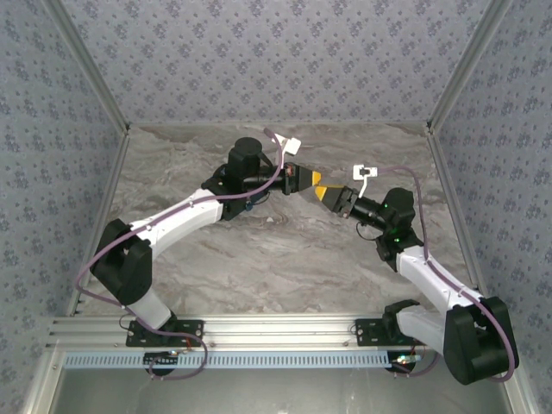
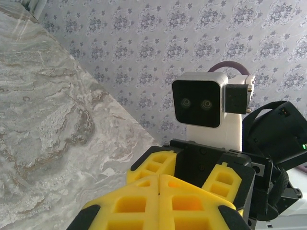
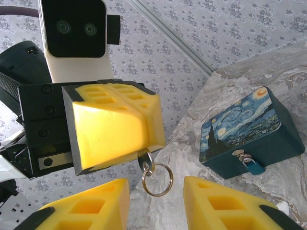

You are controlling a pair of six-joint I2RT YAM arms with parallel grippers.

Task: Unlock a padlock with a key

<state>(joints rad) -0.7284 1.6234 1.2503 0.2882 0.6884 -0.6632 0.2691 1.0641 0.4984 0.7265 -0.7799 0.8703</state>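
Note:
My left gripper (image 3: 146, 139) is shut on the key (image 3: 145, 158). Just the key's small metal head pokes out below the yellow pads, and a silvery split ring (image 3: 157, 194) dangles from it. My right gripper (image 3: 156, 184) faces it, open, with one yellow finger on each side of the ring and touching neither ring nor key. In the top view the left gripper (image 1: 312, 181) and right gripper (image 1: 325, 195) meet tip to tip above the table's middle. The tiny teal padlock (image 3: 252, 165) hangs on the clasp at the front of the starry-night box (image 3: 244, 127).
The box stands on the marble tabletop (image 3: 268, 62) under my left arm. In the left wrist view the right gripper's fingers (image 2: 153, 163) spread just beyond my left gripper (image 2: 159, 178). Cameras on white brackets stick up from both wrists.

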